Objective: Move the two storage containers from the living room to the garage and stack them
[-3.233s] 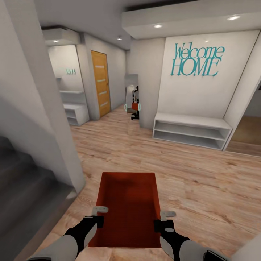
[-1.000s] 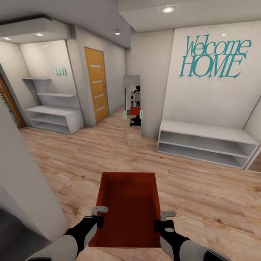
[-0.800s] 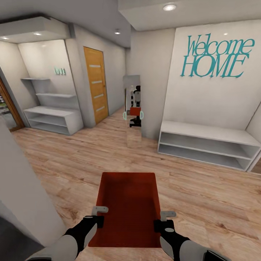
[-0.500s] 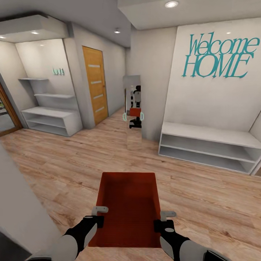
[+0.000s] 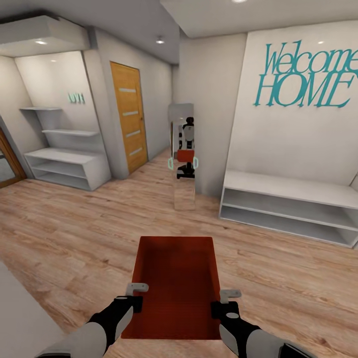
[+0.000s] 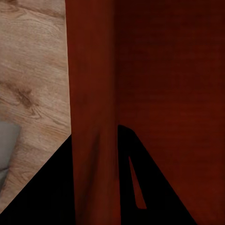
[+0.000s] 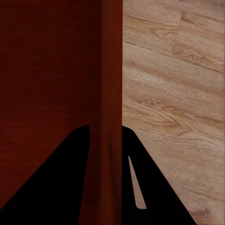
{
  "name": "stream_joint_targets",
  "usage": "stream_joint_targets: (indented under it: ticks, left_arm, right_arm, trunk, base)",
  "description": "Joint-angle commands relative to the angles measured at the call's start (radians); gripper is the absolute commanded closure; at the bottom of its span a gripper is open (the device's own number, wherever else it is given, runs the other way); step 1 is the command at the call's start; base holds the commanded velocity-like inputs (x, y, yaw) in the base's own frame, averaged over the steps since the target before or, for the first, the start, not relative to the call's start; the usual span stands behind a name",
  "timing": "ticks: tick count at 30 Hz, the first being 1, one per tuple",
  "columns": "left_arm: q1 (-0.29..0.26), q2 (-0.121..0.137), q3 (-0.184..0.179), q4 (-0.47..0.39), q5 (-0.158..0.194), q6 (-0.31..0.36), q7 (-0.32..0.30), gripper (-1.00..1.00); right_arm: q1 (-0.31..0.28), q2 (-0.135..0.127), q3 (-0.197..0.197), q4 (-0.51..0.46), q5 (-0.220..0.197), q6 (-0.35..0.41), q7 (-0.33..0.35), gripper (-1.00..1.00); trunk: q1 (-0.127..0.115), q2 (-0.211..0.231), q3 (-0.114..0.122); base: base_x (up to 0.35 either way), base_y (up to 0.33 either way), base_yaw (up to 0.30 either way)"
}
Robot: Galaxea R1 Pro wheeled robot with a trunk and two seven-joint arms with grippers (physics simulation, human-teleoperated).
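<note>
You are in an entry hall. The light wood plank floor (image 5: 74, 233) runs under and ahead of both pincers. Well ahead of the right pincer stands a white wall bearing teal "Welcome HOME" lettering (image 5: 306, 74), with a low white open bench shelf (image 5: 288, 206) at its foot. Well ahead of the left pincer, and further off to its side, sits a white stepped shelf unit (image 5: 67, 161) in an alcove. An orange wood door (image 5: 129, 117) lies just to its right. Straight ahead between the two pincers stands a narrow mirror panel (image 5: 183, 154); it reflects the robot holding something red.

One storage container (image 5: 175, 283) is held off the floor between your two pincers, open top up, its long axis pointing away from you. Its interior looks empty, though the far wall is in shadow.

Left gripper (image 5: 130, 294): it sits at the container's left wall. In the left wrist view that wall (image 6: 93, 117) runs between the two dark fingers (image 6: 154, 187), one inside and one outside, so the pincer is pinching the wall.

Right gripper (image 5: 224, 300): it sits at the right wall. In the right wrist view the wall (image 7: 110, 93) passes between the fingers (image 7: 51, 178) the same way, clamped.
</note>
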Motion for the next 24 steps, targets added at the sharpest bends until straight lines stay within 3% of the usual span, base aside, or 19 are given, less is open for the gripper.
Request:
stream_joint_targets:
  ticks: [1,24]
  left_arm:
    - [0.000,0.000,-0.016,0.002,0.000,0.007,0.007,1.00]
    - [0.000,0.000,-0.016,0.001,0.000,0.007,0.007,1.00]
  right_arm:
    - [-0.001,-0.008,-0.003,0.000,-0.008,-0.007,-0.017,1.00]
    - [-0.001,-0.008,-0.003,0.000,-0.008,-0.007,-0.017,1.00]
  trunk:
    - [0.001,-0.001,-0.002]
    - [0.001,-0.001,-0.002]
  base:
    - [0.322,0.000,0.000]
    - [0.322,0.000,0.000]
